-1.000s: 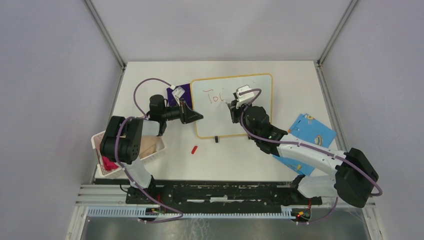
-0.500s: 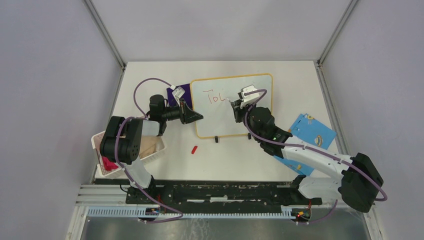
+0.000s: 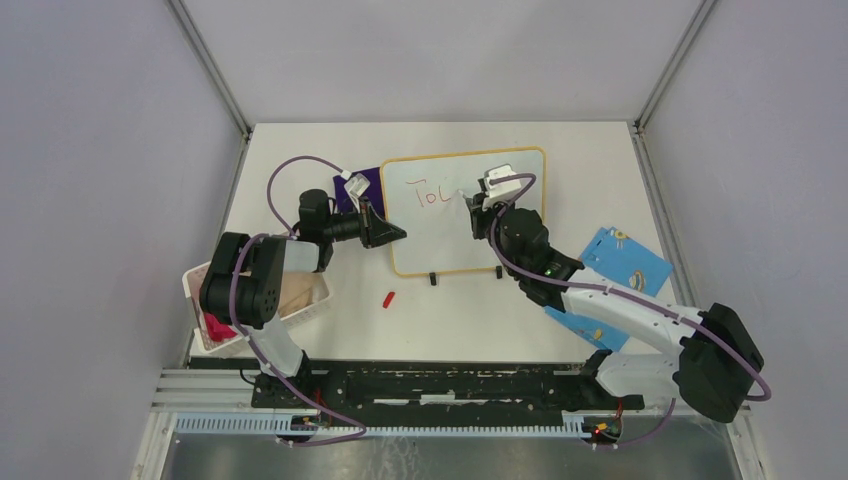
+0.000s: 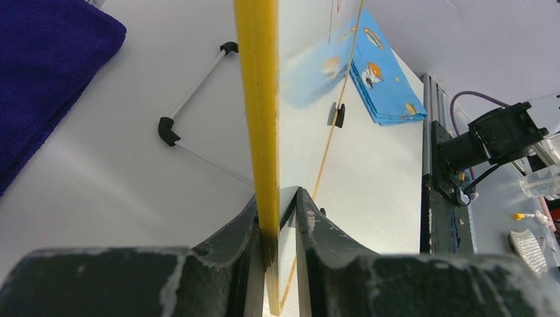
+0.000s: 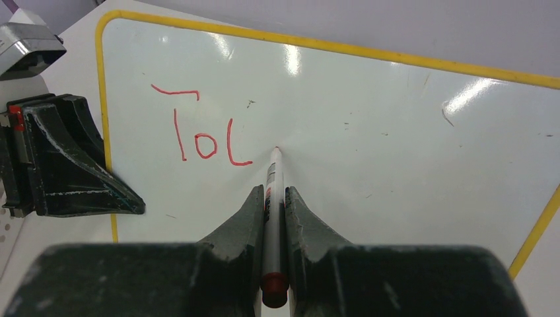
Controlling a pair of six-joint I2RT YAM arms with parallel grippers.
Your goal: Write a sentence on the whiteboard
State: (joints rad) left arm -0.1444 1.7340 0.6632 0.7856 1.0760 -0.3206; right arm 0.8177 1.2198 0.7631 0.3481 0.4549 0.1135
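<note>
Right tool [image 5: 271,193] is clamped on a white marker [image 5: 273,173], tip set against the whiteboard [image 5: 370,132] just right of red letters [image 5: 201,139] "ToL". Left tool [image 4: 280,201] is pinched on the yellow frame at its left edge. The whiteboard is placed mid tabletop [image 3: 600,160], between a purple cloth [image 3: 350,188] and blue cards [image 3: 628,262], with a red cap [image 3: 389,297] near its front edge.

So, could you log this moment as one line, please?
left gripper: shut on whiteboard edge | right gripper: shut on marker, tip at board | sentence: "Tol"

Cloth [image 3: 370,180] L of whiteboard [image 3: 430,240], cards [image 3: 625,255] R, cap [image 3: 389,297] in front.
</note>
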